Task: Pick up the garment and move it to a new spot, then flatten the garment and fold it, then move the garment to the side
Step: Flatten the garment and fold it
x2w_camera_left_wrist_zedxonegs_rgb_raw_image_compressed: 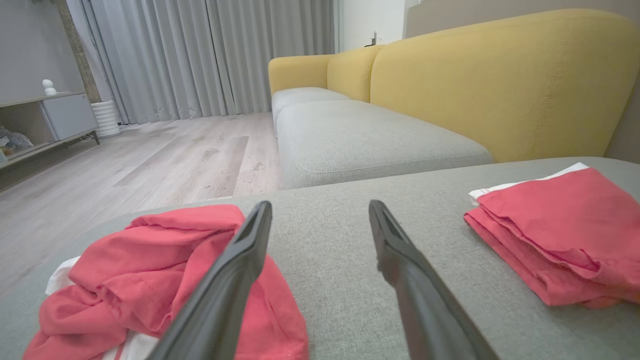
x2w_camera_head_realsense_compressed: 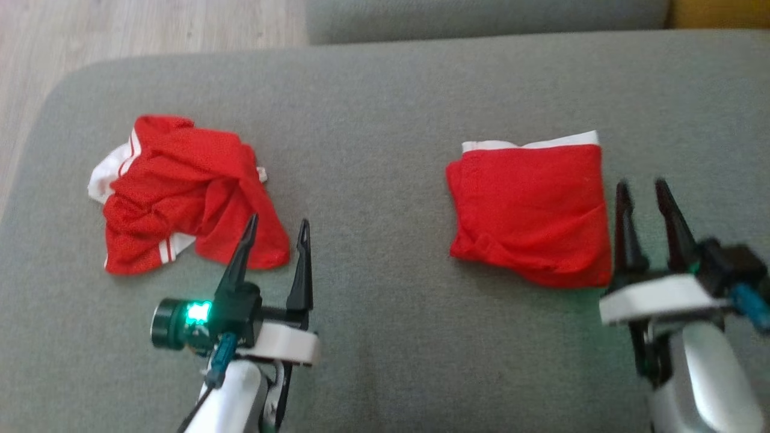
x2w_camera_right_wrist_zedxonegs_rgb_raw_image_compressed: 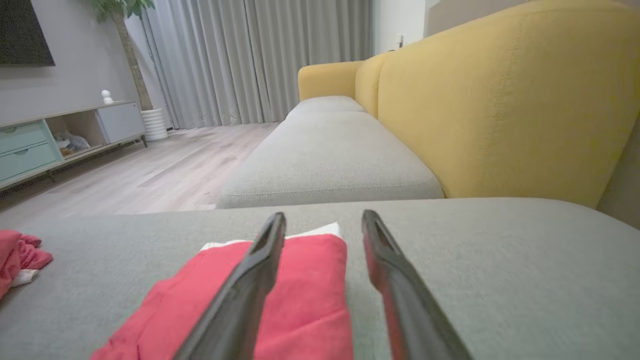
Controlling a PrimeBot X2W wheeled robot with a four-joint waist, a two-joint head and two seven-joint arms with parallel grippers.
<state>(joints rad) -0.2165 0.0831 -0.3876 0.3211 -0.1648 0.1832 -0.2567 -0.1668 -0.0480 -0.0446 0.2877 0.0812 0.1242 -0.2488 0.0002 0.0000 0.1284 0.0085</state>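
**Soft daylight, slight blur**

Even, diffuse light comes from the far pale grey curtains point(x2w_camera_left_wrist_zedxonegs_rgb_raw_image_compressed: 200, 55); shadows under the crumpled red mesh garment point(x2w_camera_head_realsense_compressed: 186, 192) are faint. The dark two-fingered right gripper point(x2w_camera_head_realsense_compressed: 642, 186) looks smeared. Wrist views bend at their edges.

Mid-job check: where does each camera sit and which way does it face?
Head view: on the head, looking down at the grey cushion, crumpled red garment left, folded red garment right; left gripper and right gripper show.
Left wrist view: on the left wrist, looking along its own fingers across the cushion toward the yellow sofa back.
Right wrist view: on the right wrist, facing likewise, its fingers before the folded garment.
Shared: both wrist views show both garments.
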